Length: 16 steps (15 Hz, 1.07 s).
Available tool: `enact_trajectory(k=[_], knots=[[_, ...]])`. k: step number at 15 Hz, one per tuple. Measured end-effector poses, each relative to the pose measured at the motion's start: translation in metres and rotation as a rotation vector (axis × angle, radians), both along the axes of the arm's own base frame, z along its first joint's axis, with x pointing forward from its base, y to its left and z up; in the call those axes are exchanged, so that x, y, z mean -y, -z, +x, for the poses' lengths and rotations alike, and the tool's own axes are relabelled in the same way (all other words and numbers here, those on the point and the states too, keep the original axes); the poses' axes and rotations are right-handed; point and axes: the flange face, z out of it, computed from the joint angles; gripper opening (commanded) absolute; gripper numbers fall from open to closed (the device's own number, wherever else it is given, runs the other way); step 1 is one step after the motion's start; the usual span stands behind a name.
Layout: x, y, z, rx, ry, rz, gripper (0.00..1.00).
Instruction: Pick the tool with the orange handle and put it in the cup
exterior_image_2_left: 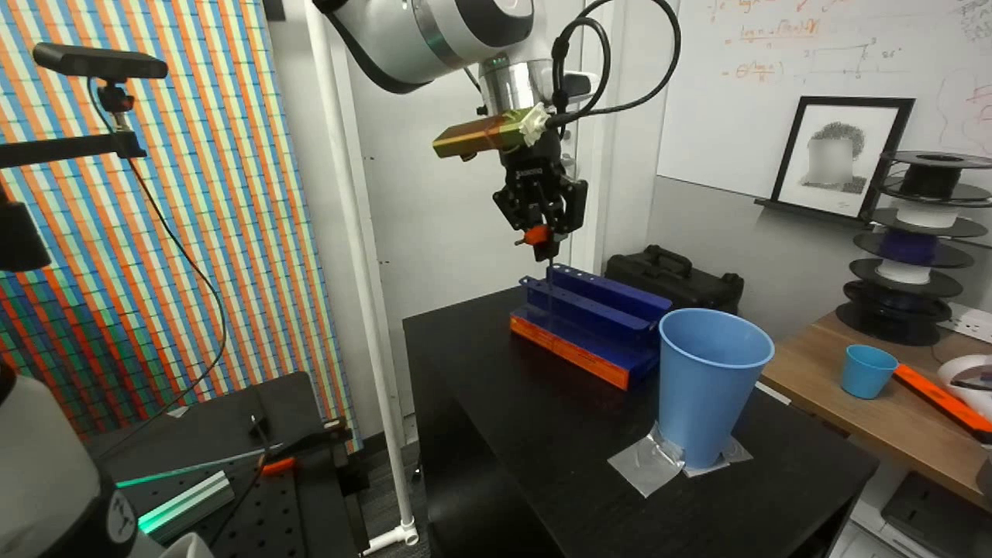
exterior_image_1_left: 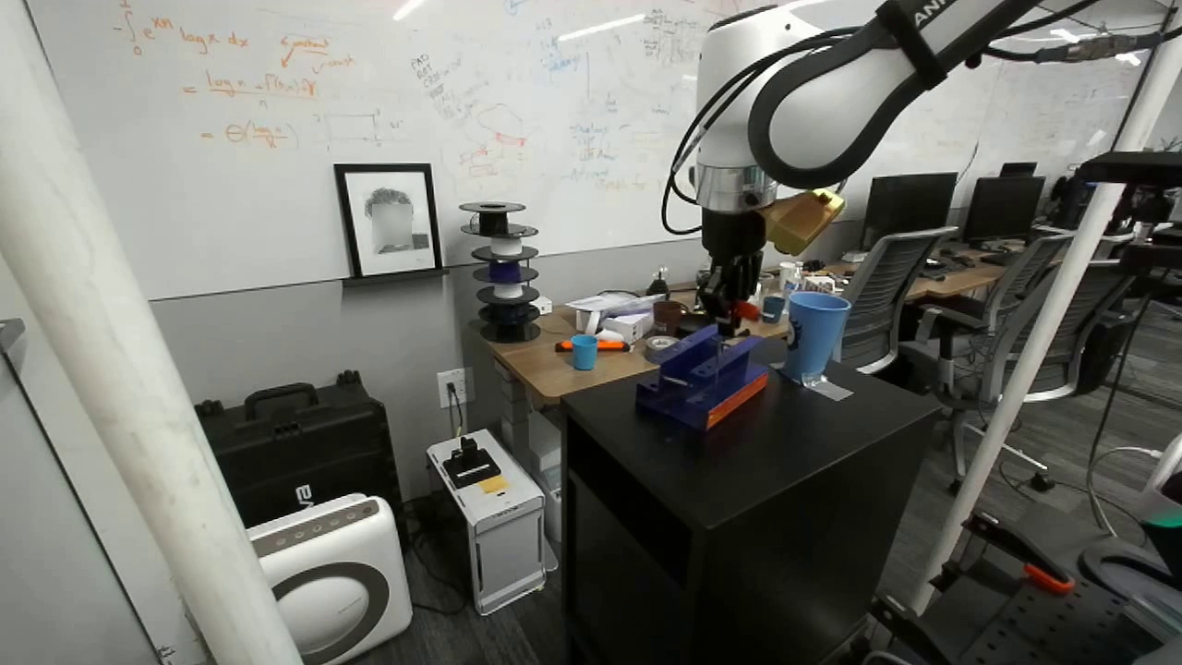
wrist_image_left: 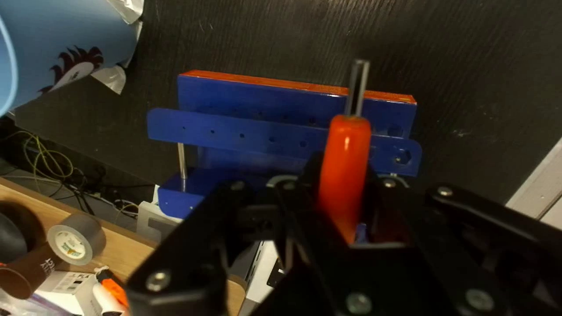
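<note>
The tool's orange-red handle (wrist_image_left: 347, 162) sits between my gripper's fingers (wrist_image_left: 342, 184) in the wrist view, with a short metal tip pointing away. The handle also shows in both exterior views (exterior_image_1_left: 744, 311) (exterior_image_2_left: 537, 235). My gripper (exterior_image_1_left: 727, 317) (exterior_image_2_left: 547, 246) is shut on it above the end of the dark blue rack (exterior_image_1_left: 702, 388) (exterior_image_2_left: 581, 325) (wrist_image_left: 250, 129). A thin shaft runs down from the fingers to the rack; I cannot tell whether its end is inside a hole. The tall blue cup (exterior_image_1_left: 816, 334) (exterior_image_2_left: 707, 391) (wrist_image_left: 48, 44) stands upright beside the rack.
The rack and cup stand on a black cabinet top (exterior_image_1_left: 785, 453) (exterior_image_2_left: 496, 418). Silver tape (exterior_image_2_left: 647, 465) fixes the cup's base. A wooden desk (exterior_image_1_left: 536, 360) with a small blue cup (exterior_image_1_left: 584, 353) and other clutter stands behind. A white pole (exterior_image_2_left: 353, 232) rises near the cabinet.
</note>
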Motion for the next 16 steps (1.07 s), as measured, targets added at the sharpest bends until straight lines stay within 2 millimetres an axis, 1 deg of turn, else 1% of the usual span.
enact_trajectory(k=[3,6,8,9,16], knots=[[0.004,-0.006,0.001,0.015,-0.003,0.004,0.11],[0.004,-0.017,0.000,0.031,-0.021,0.008,0.10],[0.003,-0.026,-0.001,0.043,-0.039,0.012,0.06],[0.002,-0.030,-0.001,0.049,-0.048,0.013,0.08],[-0.003,-0.076,-0.009,0.121,-0.105,0.037,0.09]])
